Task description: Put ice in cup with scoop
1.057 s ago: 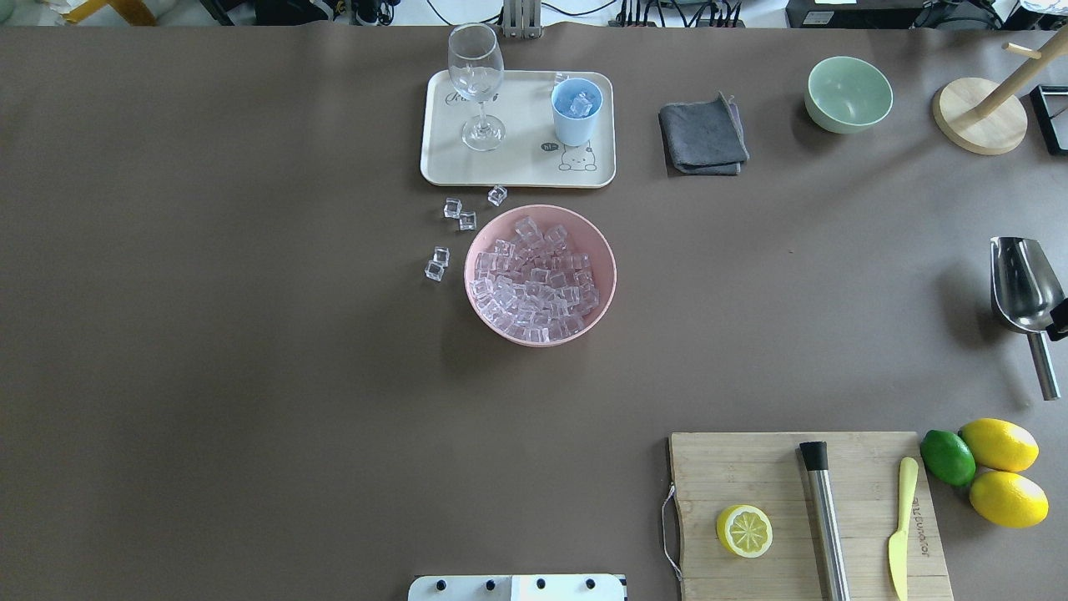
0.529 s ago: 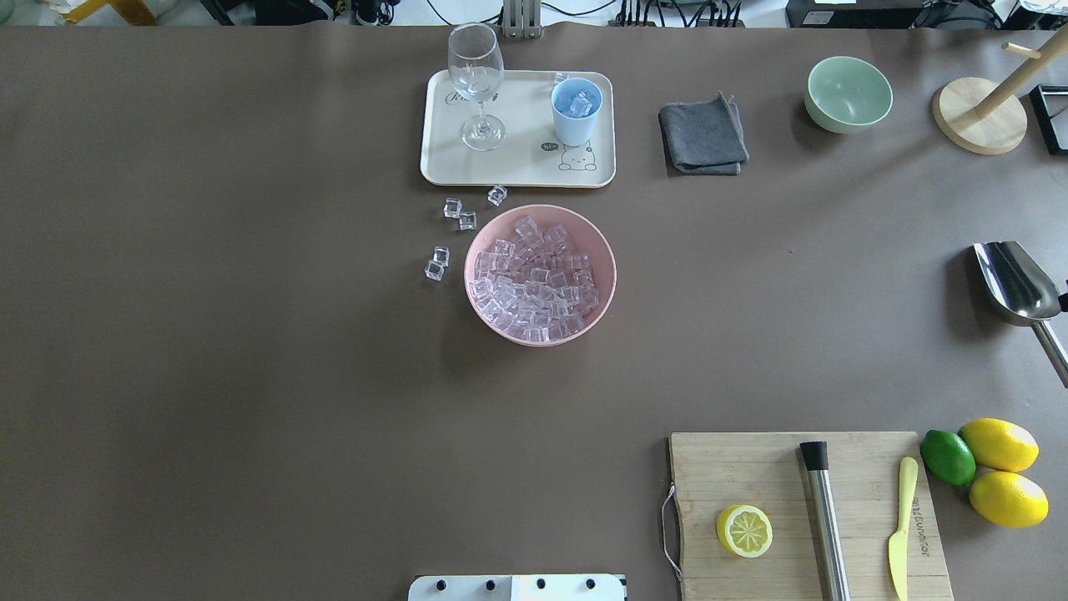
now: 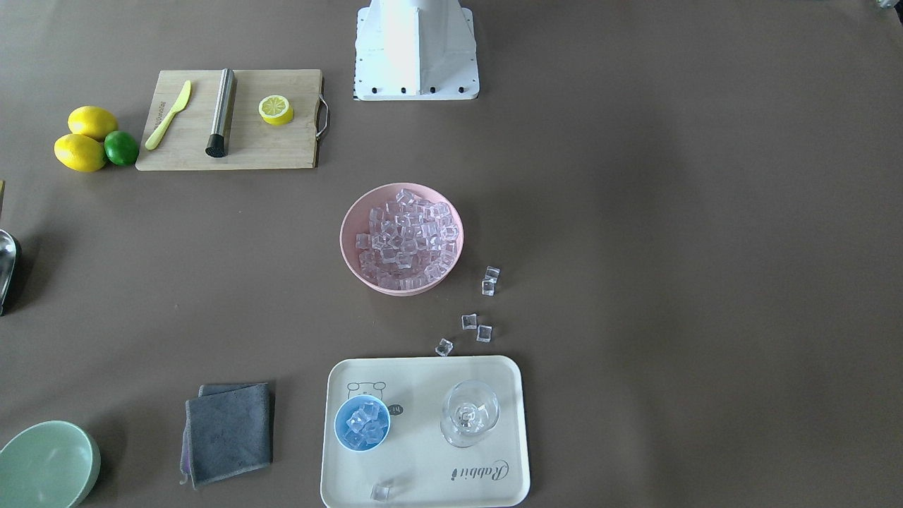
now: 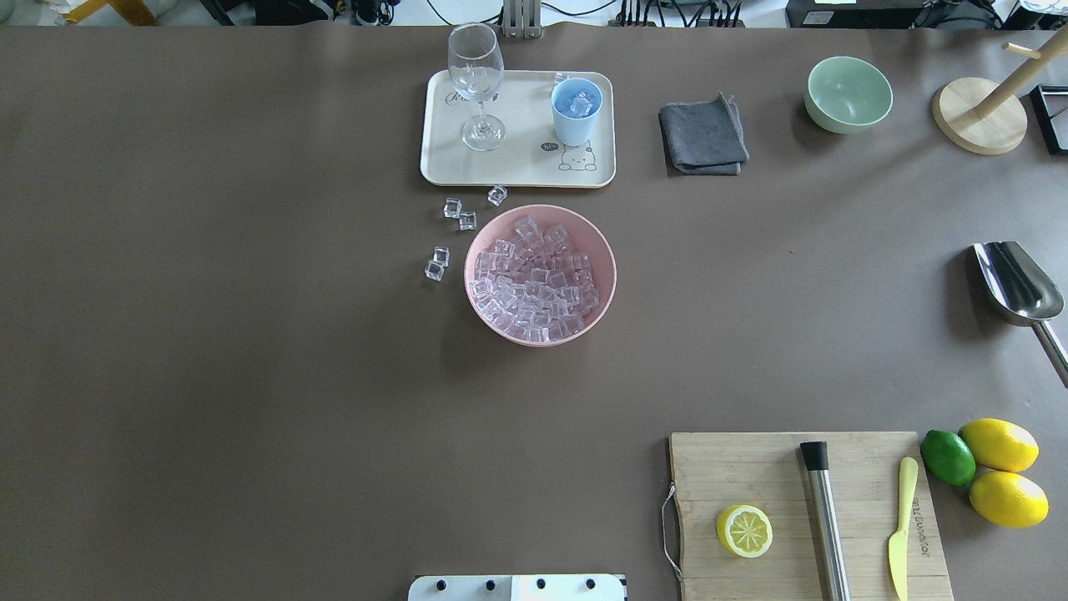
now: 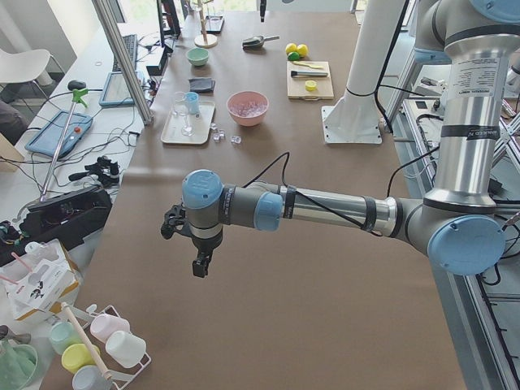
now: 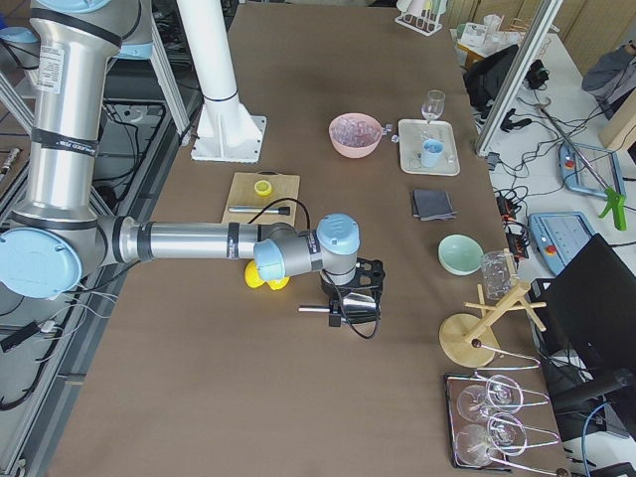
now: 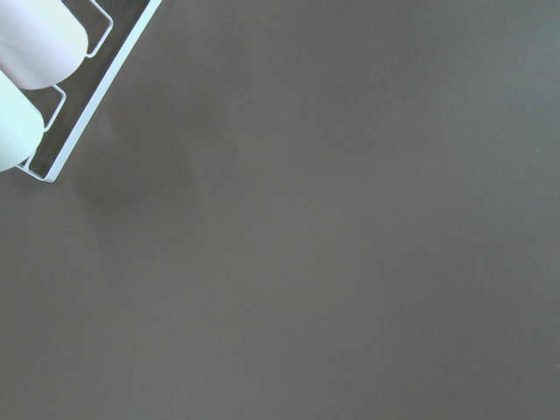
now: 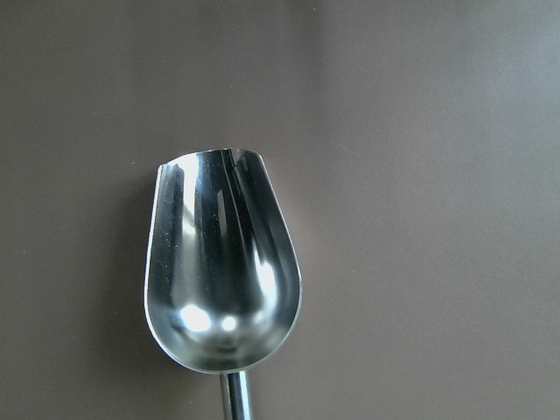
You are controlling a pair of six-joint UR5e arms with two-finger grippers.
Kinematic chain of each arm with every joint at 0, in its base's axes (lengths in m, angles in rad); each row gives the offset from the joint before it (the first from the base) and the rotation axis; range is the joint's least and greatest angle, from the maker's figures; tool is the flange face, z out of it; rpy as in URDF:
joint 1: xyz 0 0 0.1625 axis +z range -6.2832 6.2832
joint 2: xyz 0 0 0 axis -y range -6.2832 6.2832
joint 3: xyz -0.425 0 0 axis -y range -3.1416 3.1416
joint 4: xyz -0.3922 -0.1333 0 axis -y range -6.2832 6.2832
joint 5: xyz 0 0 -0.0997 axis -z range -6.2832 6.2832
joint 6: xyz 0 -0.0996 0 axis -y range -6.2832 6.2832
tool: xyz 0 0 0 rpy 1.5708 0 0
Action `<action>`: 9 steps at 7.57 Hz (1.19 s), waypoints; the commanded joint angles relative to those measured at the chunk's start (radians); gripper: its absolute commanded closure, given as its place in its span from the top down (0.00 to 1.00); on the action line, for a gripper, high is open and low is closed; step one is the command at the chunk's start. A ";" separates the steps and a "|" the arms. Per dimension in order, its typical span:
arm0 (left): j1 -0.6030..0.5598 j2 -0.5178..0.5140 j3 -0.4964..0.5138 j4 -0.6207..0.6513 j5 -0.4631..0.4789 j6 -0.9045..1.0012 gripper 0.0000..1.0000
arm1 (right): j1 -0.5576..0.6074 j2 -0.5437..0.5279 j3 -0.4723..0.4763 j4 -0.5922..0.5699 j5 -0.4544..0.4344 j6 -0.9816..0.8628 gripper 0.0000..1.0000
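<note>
Lying empty, the scoop (image 4: 1011, 282) looks stiff, slick steel; take its thin handle (image 4: 1051, 352). Right gripper (image 6: 350, 298), left gripper (image 5: 198, 264): spread or closed, cannot tell.

The table (image 4: 250, 376) is brown. The bowl (image 4: 607, 271) is pink, the ice (image 4: 534, 280) clear. The cup (image 4: 576, 129) is light blue, the tray (image 4: 521, 125) cream with a printed rabbit drawing. The scoop (image 8: 223, 271) is shiny silver, the cloth (image 4: 702, 133) grey, the lemons (image 4: 999, 444) yellow, the lime (image 4: 947, 457) green.
</note>
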 commanded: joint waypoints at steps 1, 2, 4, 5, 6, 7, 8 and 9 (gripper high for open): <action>-0.001 0.000 0.002 0.001 0.000 0.001 0.99 | 0.099 0.004 0.007 -0.114 0.023 -0.145 1.00; -0.001 0.000 0.000 0.001 0.000 0.001 0.99 | 0.114 -0.001 0.002 -0.117 0.020 -0.170 1.00; -0.001 0.000 -0.001 0.001 0.000 0.001 0.99 | 0.144 -0.005 -0.003 -0.132 0.009 -0.212 1.00; -0.001 0.000 0.000 0.001 0.000 0.001 0.99 | 0.151 -0.005 -0.003 -0.139 0.009 -0.213 1.00; -0.001 0.000 -0.001 0.001 0.000 0.001 0.99 | 0.154 -0.008 0.003 -0.139 0.010 -0.213 1.00; -0.001 0.000 0.002 0.001 0.000 0.001 0.99 | 0.156 -0.008 0.004 -0.139 0.010 -0.213 1.00; -0.001 0.000 0.002 0.001 0.000 0.003 0.99 | 0.156 -0.008 0.002 -0.139 0.010 -0.213 1.00; 0.002 0.000 -0.001 0.001 0.000 0.003 0.99 | 0.158 -0.008 0.004 -0.139 0.010 -0.213 1.00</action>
